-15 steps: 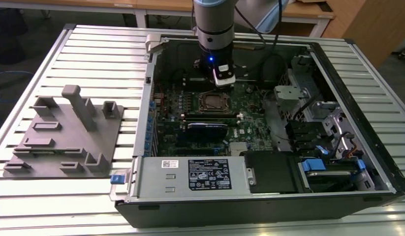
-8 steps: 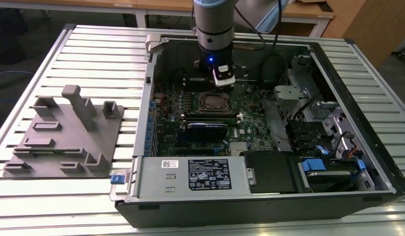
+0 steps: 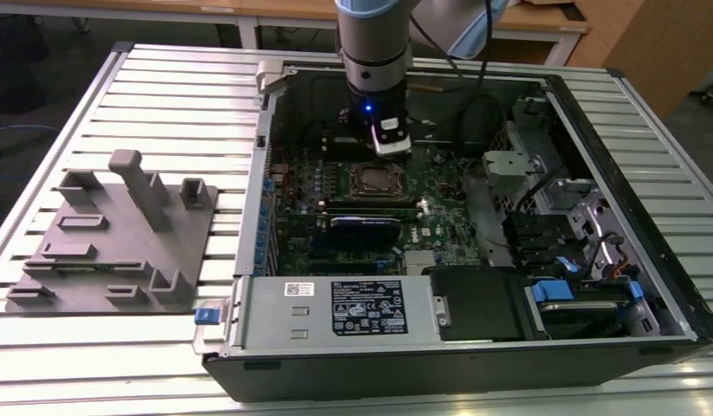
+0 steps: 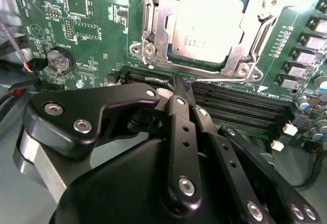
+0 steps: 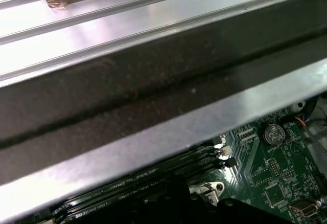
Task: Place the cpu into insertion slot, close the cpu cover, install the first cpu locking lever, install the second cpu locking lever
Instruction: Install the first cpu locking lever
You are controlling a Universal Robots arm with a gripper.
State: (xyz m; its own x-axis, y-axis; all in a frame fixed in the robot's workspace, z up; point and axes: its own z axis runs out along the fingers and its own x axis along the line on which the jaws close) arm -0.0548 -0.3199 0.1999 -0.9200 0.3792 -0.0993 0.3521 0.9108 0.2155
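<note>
- Sitting flat in the insertion slot (image 4: 145, 50), the cpu (image 4: 207, 27) shows a dull, pale silver face, square, with faint print across it.
- The cpu cover (image 4: 158, 19), a thin bright metal frame, appears to lie down over the chip's edges, its cut-out leaving the face bare.
- By this, I judge the placing and the cover-closing done, and the locking-lever steps in hand; whether either thin lever beside the slot is latched, I cannot tell.
- Latching one would call for a small, precise push on a slim wire part, close to the slot's rim.
- The gripper (image 4: 179, 87) hovers just beside the slot, over the long black memory slots (image 4: 240, 104), jaws together and clamped on nothing I can see.
- Around the slot spreads the green motherboard (image 4: 97, 9), with a coin cell battery (image 4: 57, 60) well apart from it.
- In the exterior view the slot lies mid-way inside the open computer case (image 3: 633, 113), which rests on the ribbed bench (image 3: 159, 95).
</note>
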